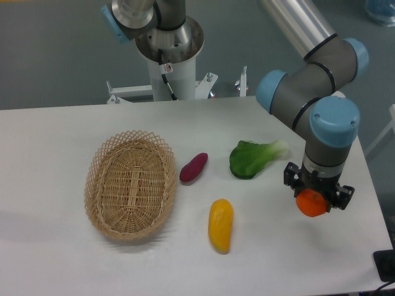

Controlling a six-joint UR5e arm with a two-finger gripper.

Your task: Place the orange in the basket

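— What's the setting?

— A white table (62, 265) in front of a grey-green wall, with the arm's metal base post at the far edge. The arm, grey with blue joint caps, reaches down over the right side of the table.

— And the tool?

— The black two-finger gripper (318, 196) points straight down near the right edge. Its fingers are closed around the small round bright-orange orange (311, 203), one on each side, and the fruit bulges out below and between them. The fruit hangs well above the table.

— What lies closest to it?

— To the left and a little farther back, a green leafy vegetable with a pale stalk (254, 158) lies flat, apart from the gripper. Left and nearer, an elongated yellow-orange fruit (220, 225) lies lengthwise. Beyond that, a small dark purple oblong vegetable (193, 168) sits tilted.

— And the container?

— The oval woven wicker basket, light tan with an open lattice rim (97, 161), stands on the left half of the table, just beside the purple vegetable and well apart from the orange. Nothing shows inside it.
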